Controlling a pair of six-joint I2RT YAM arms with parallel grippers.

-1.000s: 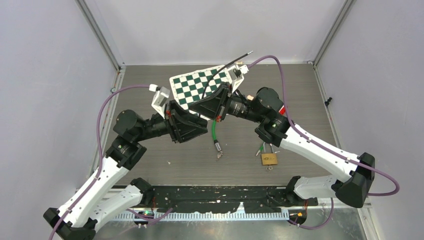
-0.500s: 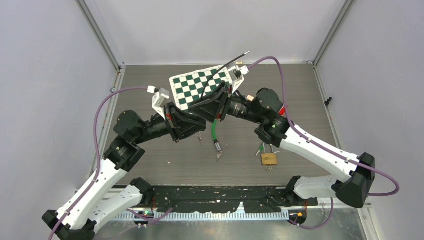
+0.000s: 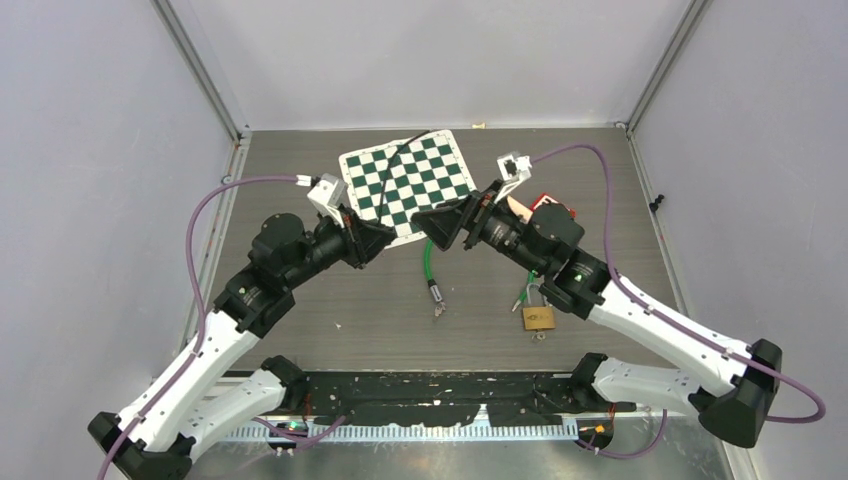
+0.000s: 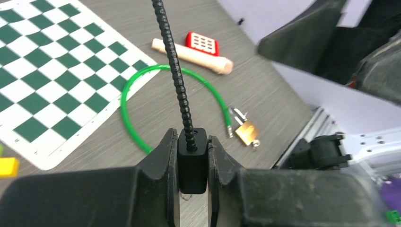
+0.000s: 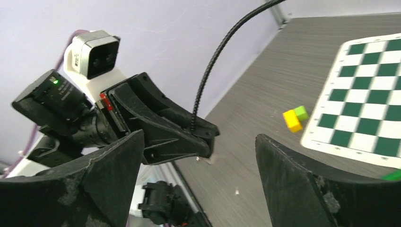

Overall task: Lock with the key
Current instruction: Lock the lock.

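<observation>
My left gripper (image 3: 388,240) (image 4: 193,137) is shut on a small black lock block (image 4: 192,161). A black braided cable (image 4: 172,61) (image 3: 392,170) (image 5: 213,56) rises out of the block and arcs back over the checkerboard. A small metal bit dangles under the block (image 5: 208,158); I cannot tell whether it is a key. My right gripper (image 3: 425,222) (image 5: 199,135) faces the left one from a short gap, wide open and empty. A brass padlock (image 3: 538,318) (image 4: 247,132) lies on the table with silver keys (image 4: 238,115) beside it.
A green cable loop (image 3: 428,262) (image 4: 142,80) lies mid-table by the checkerboard mat (image 3: 405,180) (image 5: 373,109). A red item (image 4: 202,43) and a wooden cylinder (image 4: 191,56) sit behind it. Yellow and green blocks (image 5: 294,118) lie left of the mat.
The right gripper opened, let go and drew back to the right. The left gripper closed on the black block and pulled back left; the cable now droops over the checkerboard.
</observation>
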